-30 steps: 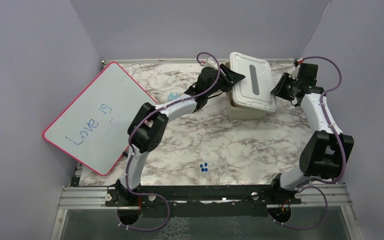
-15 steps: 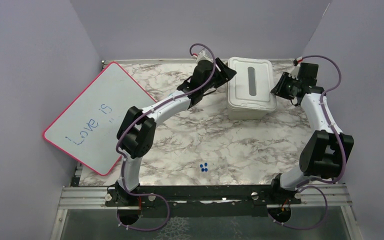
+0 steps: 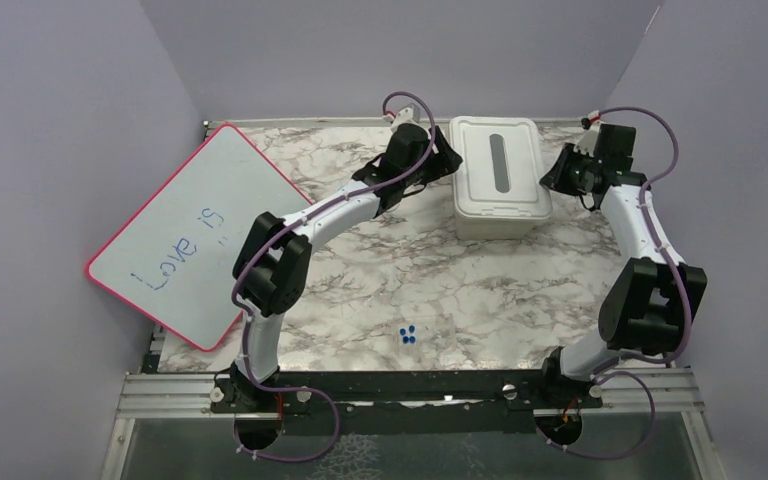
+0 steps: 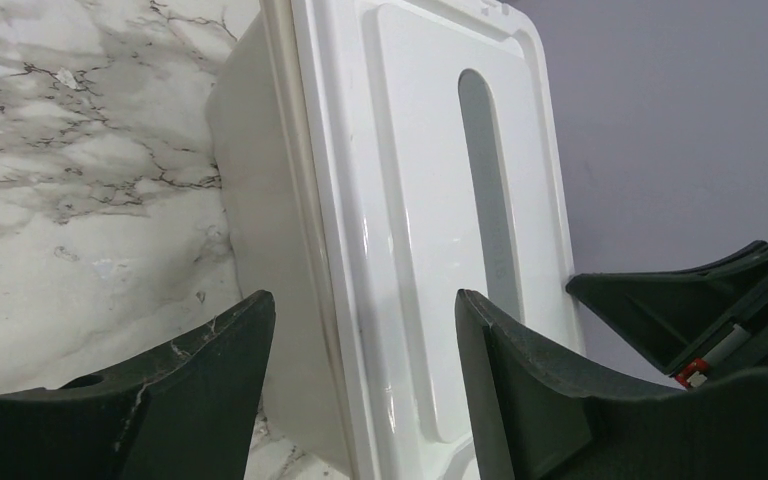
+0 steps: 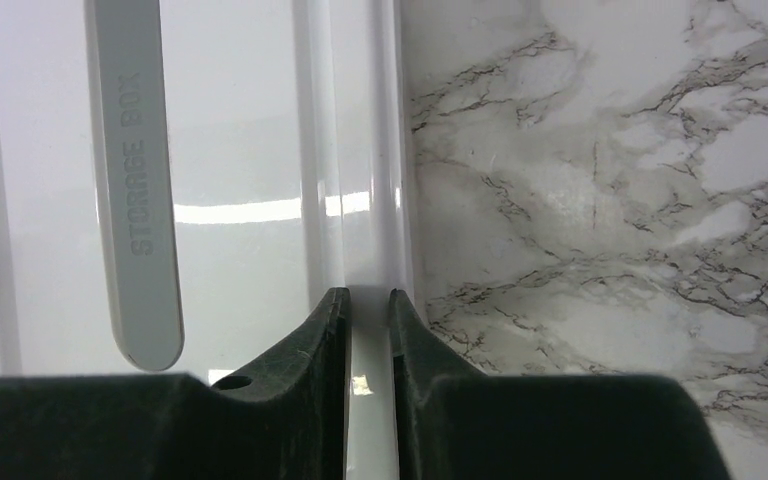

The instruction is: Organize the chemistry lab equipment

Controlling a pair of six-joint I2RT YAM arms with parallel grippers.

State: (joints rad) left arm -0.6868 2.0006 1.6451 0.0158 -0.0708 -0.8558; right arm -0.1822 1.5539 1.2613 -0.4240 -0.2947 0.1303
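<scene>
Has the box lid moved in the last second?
Yes. The lid was skewed against the table's back edge; now its far side runs parallel to that edge, square on the box.

closed white storage box point(image 3: 498, 225) upright at far centre of marble table point(image 3: 440, 280), lid point(image 3: 500, 160) apparently seated flat

**One box, one board, two arms**

One white rectangular plastic storage box point(image 3: 498, 180) sits far on the marble table point(image 3: 440, 280). One pink-framed whiteboard point(image 3: 190, 235) lies left. One cluster of small blue pieces point(image 3: 408, 335) lies near, their number unclear. Two robot arms: left arm point(image 3: 332, 214), right arm point(image 3: 642, 232).
</scene>
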